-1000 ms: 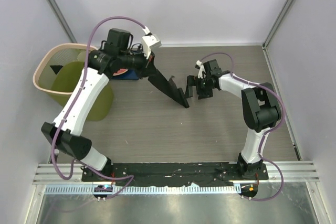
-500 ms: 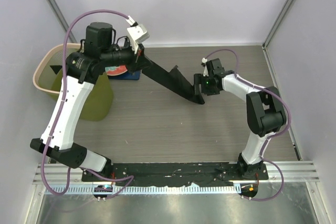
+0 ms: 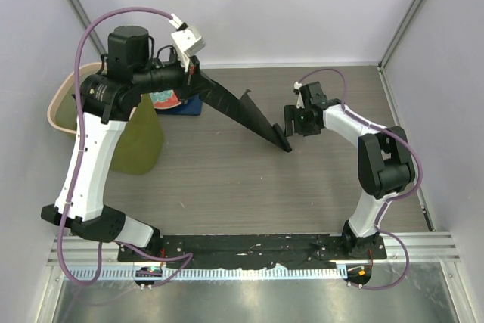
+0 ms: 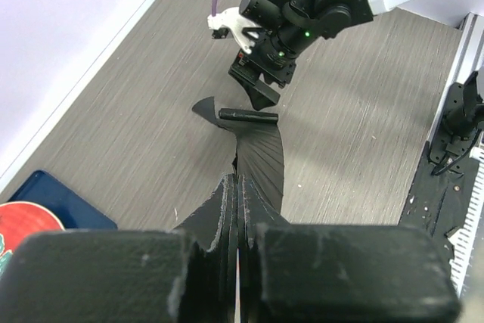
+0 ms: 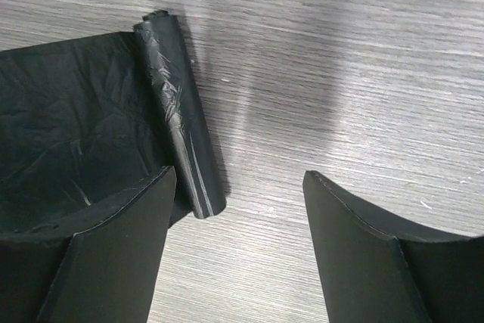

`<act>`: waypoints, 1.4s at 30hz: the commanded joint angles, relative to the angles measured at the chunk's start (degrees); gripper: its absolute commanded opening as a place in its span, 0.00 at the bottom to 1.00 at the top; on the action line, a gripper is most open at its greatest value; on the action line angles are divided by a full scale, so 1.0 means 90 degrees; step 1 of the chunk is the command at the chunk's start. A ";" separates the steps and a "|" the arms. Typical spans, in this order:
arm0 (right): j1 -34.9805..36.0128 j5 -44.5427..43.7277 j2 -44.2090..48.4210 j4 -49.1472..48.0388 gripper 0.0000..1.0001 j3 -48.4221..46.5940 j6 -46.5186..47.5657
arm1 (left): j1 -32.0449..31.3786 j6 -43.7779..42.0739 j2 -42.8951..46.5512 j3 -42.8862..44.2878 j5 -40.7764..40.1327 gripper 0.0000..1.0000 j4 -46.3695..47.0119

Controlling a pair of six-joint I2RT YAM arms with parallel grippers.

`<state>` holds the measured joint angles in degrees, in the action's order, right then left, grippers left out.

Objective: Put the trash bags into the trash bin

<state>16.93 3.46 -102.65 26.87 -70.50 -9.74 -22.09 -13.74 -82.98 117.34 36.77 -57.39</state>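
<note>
So the grey wood-grain desk (image 3: 227, 179) takes up most of the top view, with both arms bolted at its near edge. The left arm (image 3: 91, 156) reaches up and over toward the far left corner, and the right arm (image 3: 378, 156) bends in toward the middle. The trash bin (image 3: 145, 145) stands at the left side of the desk, olive-green and see-through with a pale pinkish rim, partly tucked under the left arm. The trash bag (image 3: 238, 111) isn't in it. It's a long strip of glossy black film running at a slant from up by the left arm's wrist down to the middle of the desk, well apart from the bin. Its far end is rolled into a tight little tube lying flat on the desk, which the right wrist cam shows nicely (image 5: 68, 119). Just behind the bin there's a dark blue mat (image 3: 185, 107) with a red-and-teal plate (image 3: 162, 100) on it, both mostly hidden by the arm. The left end effector (image 3: 195, 79) is clamped tight on the upper end of the bag, and its wrist cam shows the film pinched right between the pads (image 4: 227, 243). The right end effector (image 3: 297, 128) sits low over the desk with its jaws spread wide and gripping nothing (image 5: 238, 209). The rolled tip of the bag pokes in just beside one finger, and the rest of the gap is bare desk.
</note>
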 commanded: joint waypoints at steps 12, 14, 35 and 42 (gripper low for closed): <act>-0.0025 0.1958 -0.0469 0.0539 0.83 -0.0897 0.0203 | 0.0052 0.0382 -0.0272 0.1141 0.0269 0.00 0.0038; -0.0006 0.2153 -0.0527 0.0549 0.83 -0.0878 0.0184 | 0.0052 0.0529 -0.0399 0.1239 0.0376 0.00 0.0077; 0.0072 0.1450 -0.0538 0.0373 0.78 -0.0995 -0.0158 | 0.0052 0.1741 -0.0936 0.2636 0.0777 0.00 0.0994; 0.0063 0.1053 -0.0577 0.0403 0.73 -0.0946 -0.0149 | 0.0052 0.1771 -0.0684 0.2305 0.0817 0.00 0.1064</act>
<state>17.30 15.66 -108.68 31.29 -77.47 -10.81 -21.98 1.13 -91.64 139.50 43.16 -50.61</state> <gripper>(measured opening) 0.769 0.012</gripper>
